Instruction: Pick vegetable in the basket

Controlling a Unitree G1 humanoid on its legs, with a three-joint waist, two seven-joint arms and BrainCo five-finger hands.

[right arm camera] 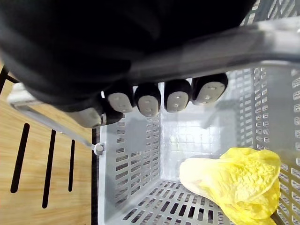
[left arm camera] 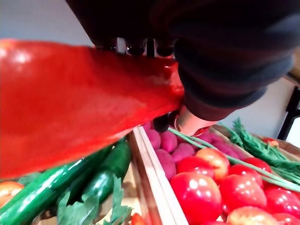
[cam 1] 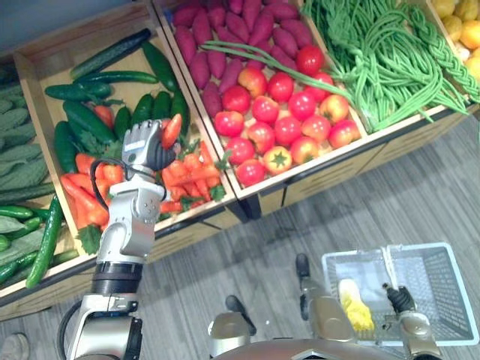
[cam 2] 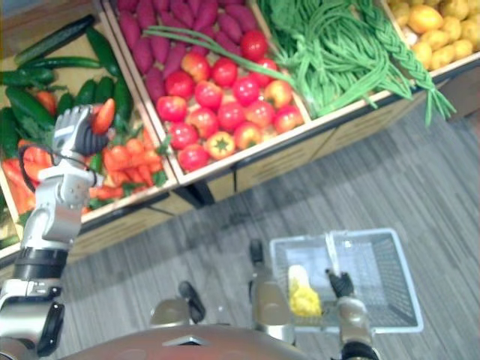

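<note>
Left hand (cam 1: 149, 147) is raised over the produce stand, fingers curled round one carrot (cam 1: 172, 130). We see it held clear above the carrots (cam 1: 191, 169) piled in the crate below, not touching them. Nothing stands between the left hand and the basket (cam 1: 444, 279) except open grey plank floor (cam 1: 247, 247) and the stand's front edge.

Around it, that same wooden crate (cam 1: 41, 64) holds cucumbers (cam 1: 88, 120) at the back and left, with the carrots at the front. A wooden divider (cam 1: 210, 131) splits it from the next crate, which has purple sweet potatoes (cam 1: 199, 67) at the back and tomatoes (cam 1: 287, 129) in front. A long green stalk (cam 1: 255, 60) lies across both. Beyond that are long green beans (cam 1: 375, 60), then yellow fruit (cam 1: 469, 34) at the far edge. More cucumbers (cam 1: 45, 240) sit in the bin furthest left.

The basket is pale plastic mesh, low on the robot's right and well apart from the stand. Right hand (cam 1: 400, 298) has its fingers (right arm camera: 177, 96) wrapped round the basket's handle (right arm camera: 225, 47). Inside is one yellow leafy vegetable (right arm camera: 234, 180) lying against a side wall.
</note>
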